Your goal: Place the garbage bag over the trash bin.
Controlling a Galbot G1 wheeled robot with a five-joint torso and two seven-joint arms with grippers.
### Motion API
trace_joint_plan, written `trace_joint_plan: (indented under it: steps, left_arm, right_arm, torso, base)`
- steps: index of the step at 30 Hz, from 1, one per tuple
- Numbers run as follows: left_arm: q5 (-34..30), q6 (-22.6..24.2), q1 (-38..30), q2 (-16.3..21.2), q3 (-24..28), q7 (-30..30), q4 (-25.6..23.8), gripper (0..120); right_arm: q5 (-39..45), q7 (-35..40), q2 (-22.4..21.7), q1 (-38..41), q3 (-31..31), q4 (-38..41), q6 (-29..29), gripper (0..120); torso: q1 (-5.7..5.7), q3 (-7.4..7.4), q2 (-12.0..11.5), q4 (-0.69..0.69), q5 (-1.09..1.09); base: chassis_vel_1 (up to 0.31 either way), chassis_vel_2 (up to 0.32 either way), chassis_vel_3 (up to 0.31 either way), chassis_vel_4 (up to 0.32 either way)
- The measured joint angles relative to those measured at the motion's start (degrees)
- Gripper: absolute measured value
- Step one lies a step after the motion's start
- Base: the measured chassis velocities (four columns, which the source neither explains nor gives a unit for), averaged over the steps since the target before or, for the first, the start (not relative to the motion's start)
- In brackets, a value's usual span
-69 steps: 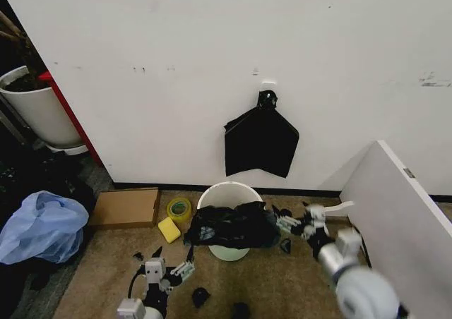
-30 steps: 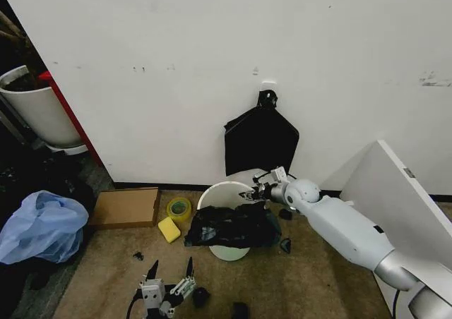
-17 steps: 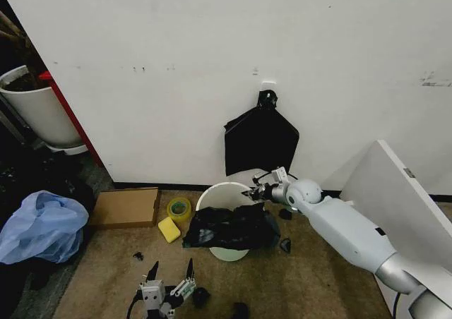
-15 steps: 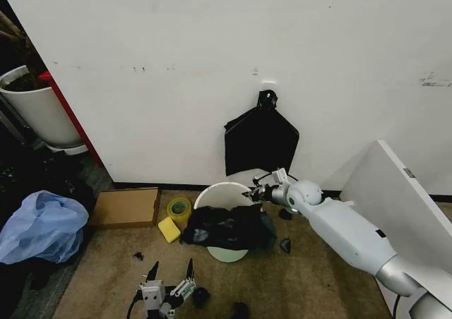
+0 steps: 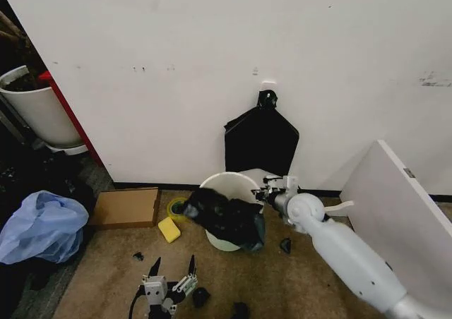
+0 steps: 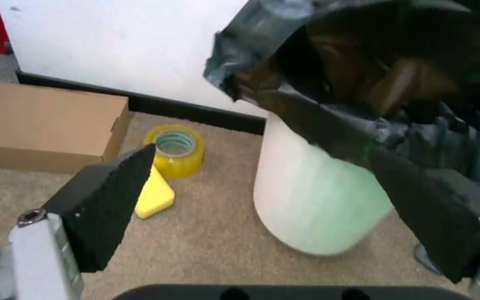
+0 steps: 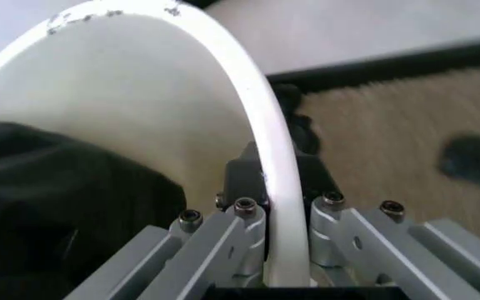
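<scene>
The cream-white trash bin (image 5: 227, 183) stands tilted on the carpet below the wall. The glossy black garbage bag (image 5: 224, 217) lies crumpled across its near rim and hangs down its front, leaving the far part of the mouth bare. My right gripper (image 5: 268, 189) is shut on the bin's right rim; in the right wrist view the white rim (image 7: 267, 156) runs between the shut fingers (image 7: 223, 231). My left gripper (image 5: 172, 268) is low in front of the bin, open and holding nothing; its dark fingers (image 6: 107, 194) frame the bin (image 6: 315, 200) and bag (image 6: 365, 87).
A yellow tape roll (image 5: 176, 207), a yellow sponge (image 5: 169, 229) and a cardboard box (image 5: 126, 207) lie left of the bin. A matte black bundle (image 5: 260, 141) hangs on the wall behind. A white panel (image 5: 402, 220) leans at the right, with a pale blue bag (image 5: 39, 227) far left.
My right gripper went from the bin's near right side to its rim and closed there. The bin has tipped and the bag has slid askew across it. The left gripper stayed low.
</scene>
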Motion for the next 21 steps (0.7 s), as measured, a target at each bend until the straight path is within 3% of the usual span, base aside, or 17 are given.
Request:
trace_joint_plan:
  steps: [4,7,12,21]
  left_arm:
    - [-0.04,0.52,-0.98,0.29,0.14,-0.03,0.17,100]
    - [-0.04,0.77,-1.37,0.55,0.2,-0.04,-0.02,100]
    - [-0.36,0.91,-1.76,1.46,0.07,-0.03,-0.35,100]
    - [-2.73,1.75,-2.72,2.35,-0.63,-0.07,-1.31,100]
  right_arm:
    - [-0.74,11.23,2.66,-5.13,0.01,5.03,4.93,1]
    - [-3.26,14.74,4.36,-7.55,-0.37,6.11,8.54,1]
    - [-7.84,16.58,7.9,-11.44,0.19,5.88,18.45,1]
    - [-9.07,16.78,10.99,-13.15,1.98,4.6,21.62,1]
  torso:
    - [0.0,0.0,0.0,0.01,0.02]
    - [0.0,0.0,0.0,0.0,0.0]
    - [0.0,0.0,0.0,0.02,0.01]
    - [0.0,0.0,0.0,0.01,0.01]
  base:
    - [0.0,0.0,0.0,0.0]
    - [0.0,0.0,0.0,0.0]
    - [0.0,0.0,0.0,0.0]
    - [0.0,0.0,0.0,0.0]
